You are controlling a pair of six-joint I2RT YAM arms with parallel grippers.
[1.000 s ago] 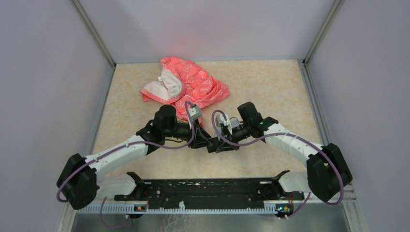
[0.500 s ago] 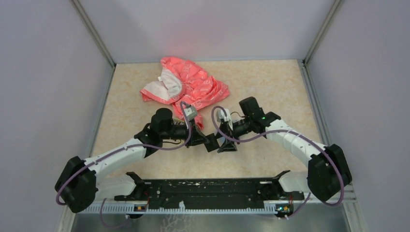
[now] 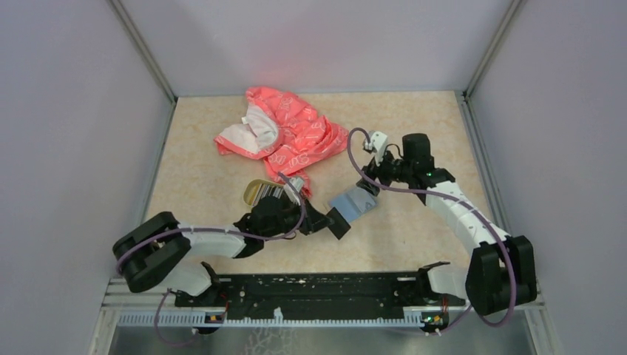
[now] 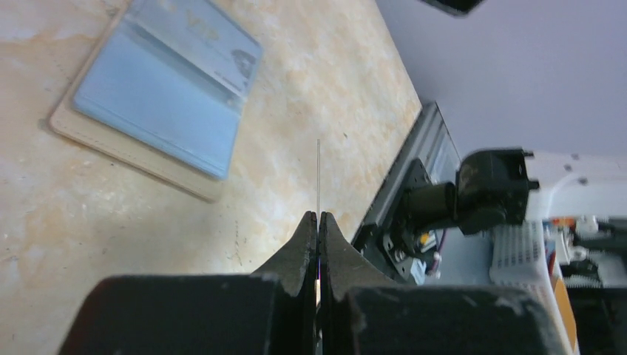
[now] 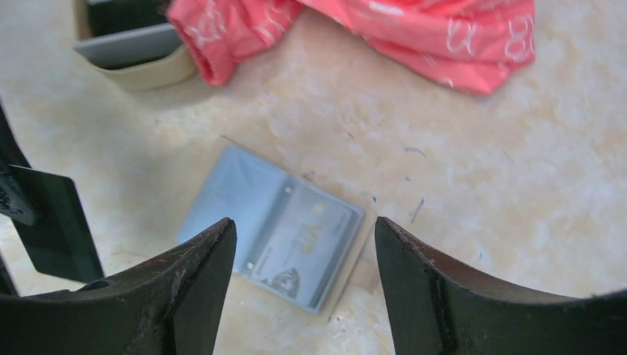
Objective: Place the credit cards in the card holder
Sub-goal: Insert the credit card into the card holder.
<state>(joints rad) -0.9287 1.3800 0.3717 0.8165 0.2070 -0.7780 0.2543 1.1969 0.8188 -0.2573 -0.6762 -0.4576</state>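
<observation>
Left gripper (image 4: pixel 318 220): jaws pressed fully together on one thin dark plastic credit card (image 4: pixel 318 174). The wrist camera sees the card edge-on, as a hairline sticking out past the fingertips. The card is held just beside the card holder and does not touch it.

Right gripper (image 5: pixel 303 225): jaws spread wide, nothing between them and nothing touched. It hangs directly over the holder.

Counts
- Card holder: one. The flat tan-beige card holder with blue-grey lining (image 5: pixel 248 214) lies opened out, lining up, on the pale marbled bench (image 3: pixel 429 133), between the two grippers.
- Dish: one oval gold-rimmed metal dish (image 5: pixel 151 74), near the left arm's wrist and well apart from the holder.
- Cloth: one crumpled pink-red patterned cloth (image 3: pixel 285 133), at the far middle of the bench. A fold of it lies against the dish's rim.
- Credit cards: one in the left gripper's grip, one in the holder and more in the dish. Several are visible there in a row, and I cannot tell exactly how many.

Containers
- Holder: one silver-grey card marked VIP (image 5: pixel 316 231) sits in a clear pocket on one half.
- Dish: a plain grey card (image 5: pixel 129 46) stands at the front of a row, with a dark one (image 5: pixel 122 13) behind it (from overhead the edges of the cards show as stripes).
</observation>
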